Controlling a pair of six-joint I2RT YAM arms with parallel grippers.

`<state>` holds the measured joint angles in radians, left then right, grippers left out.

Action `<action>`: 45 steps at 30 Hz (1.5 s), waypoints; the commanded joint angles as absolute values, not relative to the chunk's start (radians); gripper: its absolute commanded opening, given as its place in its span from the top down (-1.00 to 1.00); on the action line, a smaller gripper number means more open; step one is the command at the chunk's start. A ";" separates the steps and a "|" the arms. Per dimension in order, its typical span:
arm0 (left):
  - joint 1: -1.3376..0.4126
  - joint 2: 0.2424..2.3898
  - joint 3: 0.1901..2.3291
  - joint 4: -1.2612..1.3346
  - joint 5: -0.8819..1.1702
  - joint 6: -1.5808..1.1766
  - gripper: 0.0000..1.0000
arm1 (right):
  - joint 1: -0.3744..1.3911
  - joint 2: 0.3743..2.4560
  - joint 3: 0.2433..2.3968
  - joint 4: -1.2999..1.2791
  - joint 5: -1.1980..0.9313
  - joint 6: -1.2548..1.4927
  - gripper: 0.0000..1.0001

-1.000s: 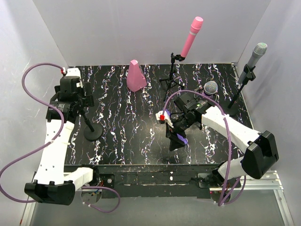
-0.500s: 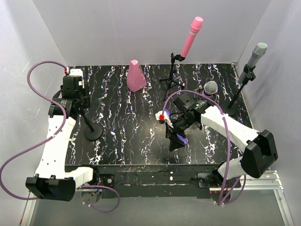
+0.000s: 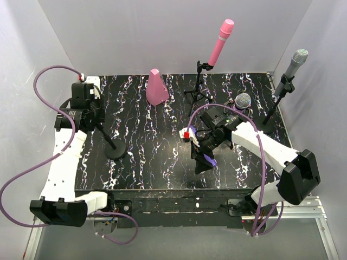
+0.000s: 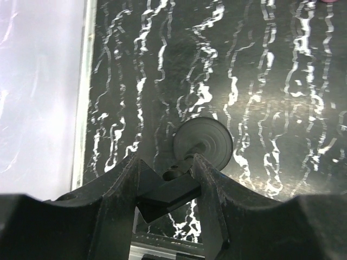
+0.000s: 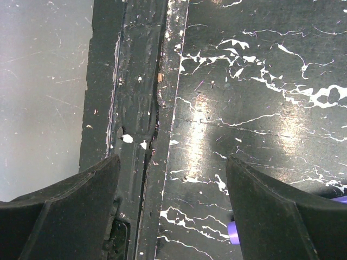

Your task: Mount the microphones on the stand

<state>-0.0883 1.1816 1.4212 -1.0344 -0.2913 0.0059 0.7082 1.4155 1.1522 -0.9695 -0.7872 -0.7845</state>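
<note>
My left gripper (image 3: 93, 118) (image 4: 165, 172) is shut on the black clip at the top of an empty stand (image 3: 115, 150), which leans over its round base (image 4: 203, 143). At the back, a pink microphone (image 3: 219, 42) sits upright in a tripod stand (image 3: 199, 86). A silver-grey microphone (image 3: 293, 66) is clipped in the stand at the far right (image 3: 269, 123). A microphone with a silver mesh head (image 3: 243, 101) lies behind my right arm. My right gripper (image 3: 201, 161) (image 5: 171, 181) hangs open over the table's near edge. A violet microphone (image 3: 211, 161) (image 5: 233, 236) peeks out beside its finger.
A pink cone-shaped block (image 3: 156, 88) stands at the back, left of the tripod stand. White walls close in the table on three sides. The table's front lip (image 5: 138, 108) runs below my right gripper.
My left gripper has closed on the stand's clip. The stand's base slid a little to the right. The right arm has not moved.
</note>
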 commanded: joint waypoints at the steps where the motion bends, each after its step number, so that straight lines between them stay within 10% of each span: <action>1: -0.094 1.177 1.474 -0.973 -0.072 -0.005 0.58 | 0.713 1.413 1.187 -0.985 -0.796 -0.781 -0.71; 19: -0.661 1.436 1.551 -0.818 -0.273 -0.017 0.58 | 0.703 1.397 1.164 -0.979 -0.765 -0.773 -0.73; 45: -0.683 1.330 1.479 -0.692 -0.232 -0.086 0.59 | 0.701 1.437 1.146 -0.888 -0.669 -0.672 -0.74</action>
